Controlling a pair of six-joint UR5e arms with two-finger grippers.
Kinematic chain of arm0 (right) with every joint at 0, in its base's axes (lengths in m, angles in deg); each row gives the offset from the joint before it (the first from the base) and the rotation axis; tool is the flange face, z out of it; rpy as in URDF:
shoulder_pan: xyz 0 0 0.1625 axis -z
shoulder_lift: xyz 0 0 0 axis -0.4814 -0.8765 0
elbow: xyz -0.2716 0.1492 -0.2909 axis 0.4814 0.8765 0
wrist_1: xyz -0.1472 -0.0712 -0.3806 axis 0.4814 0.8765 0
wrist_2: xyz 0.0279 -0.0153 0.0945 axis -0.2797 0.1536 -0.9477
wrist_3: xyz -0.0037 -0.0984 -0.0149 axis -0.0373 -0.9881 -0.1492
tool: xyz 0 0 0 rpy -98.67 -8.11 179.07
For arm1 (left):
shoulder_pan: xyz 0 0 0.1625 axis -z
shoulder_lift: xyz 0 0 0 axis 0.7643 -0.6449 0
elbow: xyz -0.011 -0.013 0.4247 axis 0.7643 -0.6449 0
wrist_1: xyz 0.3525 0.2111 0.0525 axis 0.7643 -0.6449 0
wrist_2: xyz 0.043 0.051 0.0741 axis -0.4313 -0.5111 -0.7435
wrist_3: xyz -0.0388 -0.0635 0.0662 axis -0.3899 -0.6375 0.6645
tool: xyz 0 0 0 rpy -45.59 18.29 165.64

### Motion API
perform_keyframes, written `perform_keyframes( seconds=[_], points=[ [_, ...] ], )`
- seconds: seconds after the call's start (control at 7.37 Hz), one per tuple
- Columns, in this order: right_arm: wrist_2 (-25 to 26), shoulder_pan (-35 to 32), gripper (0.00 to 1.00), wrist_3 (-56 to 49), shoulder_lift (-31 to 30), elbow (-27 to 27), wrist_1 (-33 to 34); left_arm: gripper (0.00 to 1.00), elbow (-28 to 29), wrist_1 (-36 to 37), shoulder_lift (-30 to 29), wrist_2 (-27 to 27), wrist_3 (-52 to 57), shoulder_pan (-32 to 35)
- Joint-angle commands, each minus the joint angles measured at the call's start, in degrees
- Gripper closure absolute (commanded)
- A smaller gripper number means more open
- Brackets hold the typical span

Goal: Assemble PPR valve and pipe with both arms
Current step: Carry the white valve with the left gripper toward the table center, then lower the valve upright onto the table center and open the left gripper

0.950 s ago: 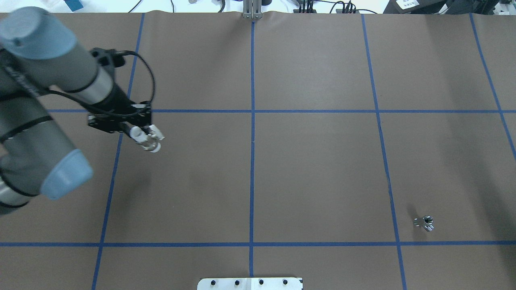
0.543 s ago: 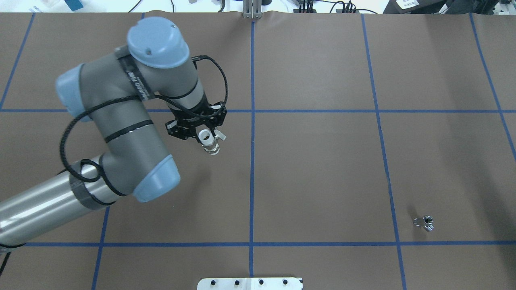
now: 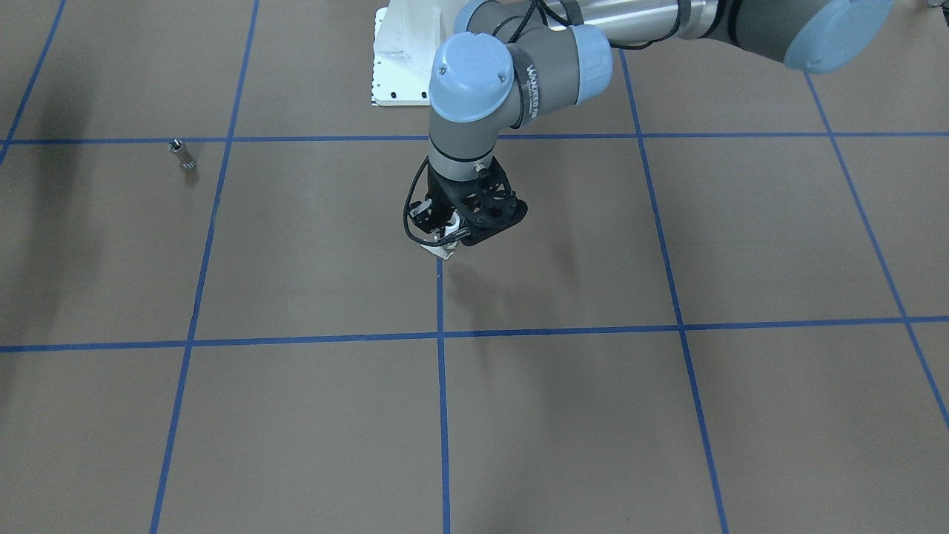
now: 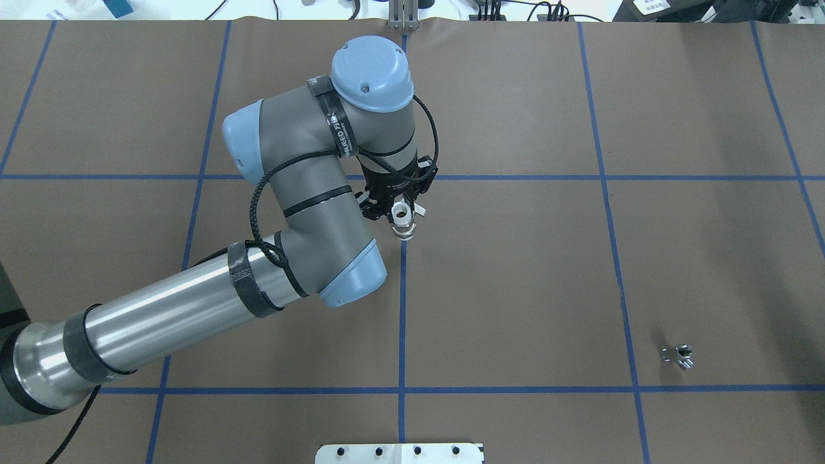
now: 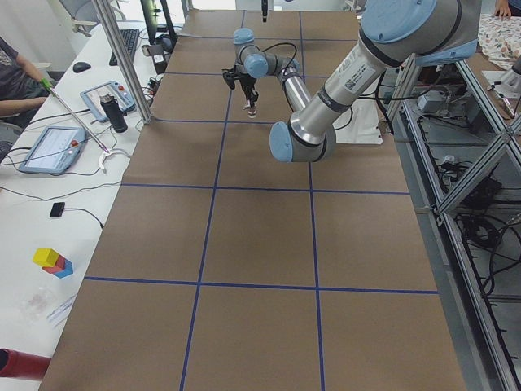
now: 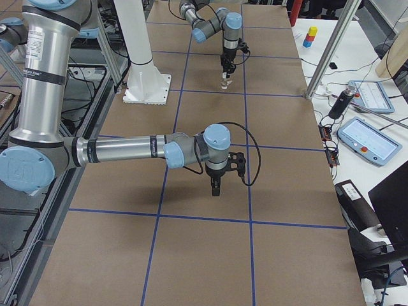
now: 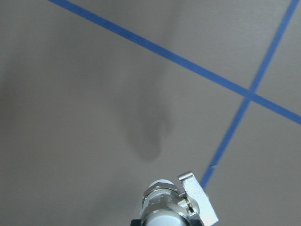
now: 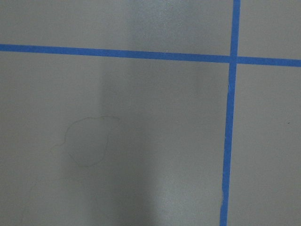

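My left gripper (image 4: 401, 214) is shut on the PPR valve (image 4: 404, 227), a white-collared fitting with a silvery middle. It holds the valve upright a little above the table at the centre blue line. The valve also shows under the gripper in the front view (image 3: 442, 250) and at the bottom of the left wrist view (image 7: 170, 203), handle tab to the right. The pipe (image 4: 678, 356), a short silvery cylinder, lies alone on the table's right part, far from the valve; it also shows in the front view (image 3: 182, 154). My right gripper (image 6: 215, 189) shows in the exterior right view and at the top edge of the left view; I cannot tell if it is open.
Brown paper with a blue tape grid (image 4: 403, 322) covers the table. The white pedestal base (image 3: 400, 59) stands at the robot's edge. The right wrist view shows only bare paper and a tape crossing (image 8: 232, 59). Tablets and cables lie on side benches (image 6: 366, 137).
My left arm has swept from the table's left part to the centre line, carrying the valve with it. The pipe has not moved.
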Motion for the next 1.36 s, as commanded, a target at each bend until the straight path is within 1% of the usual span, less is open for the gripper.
perform_keyframes(
  seconds=[0.0,0.14,0.54,1.22],
  points=[
    [-0.07,0.01,0.0,0.02,0.0,0.0,-0.01,1.0,6.72,-0.5,-3.77,-1.46,-4.81,-0.44],
    [-0.07,0.01,0.0,0.02,0.0,0.0,-0.01,1.0,7.36,-0.42,-4.39,-1.82,-6.21,-0.53],
    [-0.07,0.01,0.0,0.02,0.0,0.0,0.08,1.0,7.36,-0.41,-3.96,-3.14,-5.44,-0.45],
    [0.02,0.09,0.0,0.02,0.0,0.0,0.0,1.0,7.28,-0.59,-3.52,-3.32,-5.52,-0.45]
  ],
)
